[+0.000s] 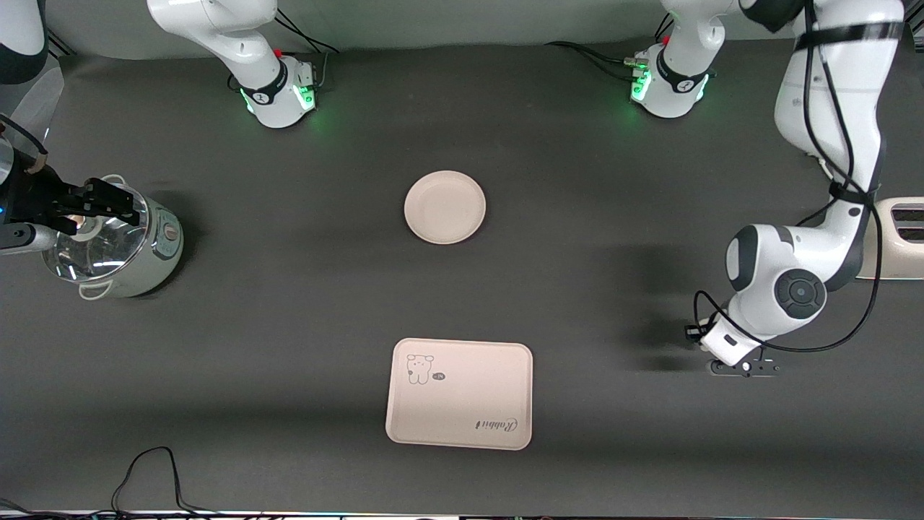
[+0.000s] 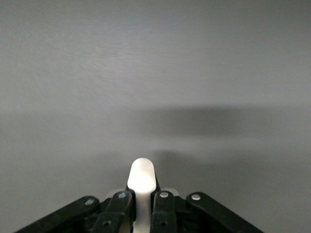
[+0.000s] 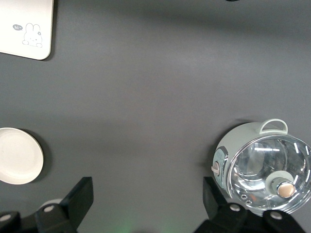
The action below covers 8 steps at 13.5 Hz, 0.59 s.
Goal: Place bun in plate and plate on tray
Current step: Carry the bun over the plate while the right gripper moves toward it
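Tray (image 1: 459, 393) nearest the camera, mid-table, flat, rabbit drawing and "Rabbit" lettering showing. Black cable (image 1: 151, 469) nearer still, toward the right arm's end.

Left gripper (image 1: 743, 367) low over bare table toward the left arm's end, well apart from tray. Fingers (image 2: 165, 208) clamped on bun (image 2: 141, 177), its white rounded end sticking out past the tips in the left wrist view. Bun hidden under the wrist in the front view.

Pot (image 1: 115, 242) with glass lid (image 3: 274, 177) at the right arm's end, farther than tray. Right gripper (image 1: 94, 202) up over the pot's lid, fingers (image 3: 80, 196) spread wide, holding nothing.

Cream toaster (image 1: 899, 238) at the left arm's end, partly hidden by the left arm.

Plate (image 1: 445, 206) mid-table, farther than tray and well apart from it, upright on the table.
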Tool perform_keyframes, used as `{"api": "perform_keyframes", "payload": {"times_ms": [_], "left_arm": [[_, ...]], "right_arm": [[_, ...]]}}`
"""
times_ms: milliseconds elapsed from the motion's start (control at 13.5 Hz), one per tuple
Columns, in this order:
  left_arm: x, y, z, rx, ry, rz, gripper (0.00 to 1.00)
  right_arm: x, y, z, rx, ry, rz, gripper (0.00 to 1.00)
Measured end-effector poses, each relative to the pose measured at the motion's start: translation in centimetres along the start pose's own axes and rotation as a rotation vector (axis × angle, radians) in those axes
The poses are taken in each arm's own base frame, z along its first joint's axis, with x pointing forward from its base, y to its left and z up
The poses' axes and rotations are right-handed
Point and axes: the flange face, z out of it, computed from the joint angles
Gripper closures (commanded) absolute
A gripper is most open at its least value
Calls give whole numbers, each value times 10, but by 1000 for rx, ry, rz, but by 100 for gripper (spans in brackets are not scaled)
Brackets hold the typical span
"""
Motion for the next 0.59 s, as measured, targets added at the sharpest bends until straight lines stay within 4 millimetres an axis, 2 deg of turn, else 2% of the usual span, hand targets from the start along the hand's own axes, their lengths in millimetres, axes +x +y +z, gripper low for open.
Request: {"api": "perform_keyframes", "payload": {"times_ms": [148, 222, 296, 369, 443, 591], "left_arm": [[-22, 69, -78, 4, -49, -84, 100], [-43, 109, -121, 12, -70, -117, 100], [-68, 147, -154, 14, -80, -144, 100], [-92, 183, -176, 9, -81, -169, 100], [-116, 219, -188, 0, -80, -191, 100], [-158, 285, -184, -20, -87, -221, 100]], "right_arm": [[1, -1, 1, 0, -2, -2, 0], [2, -4, 4, 2, -8, -8, 0], [6, -12, 9, 2, -18, -20, 0], [11, -21, 17, 1, -28, -33, 0], [19, -32, 25, 1, -31, -40, 0], [31, -56, 44, 28, -50, -38, 0]]}}
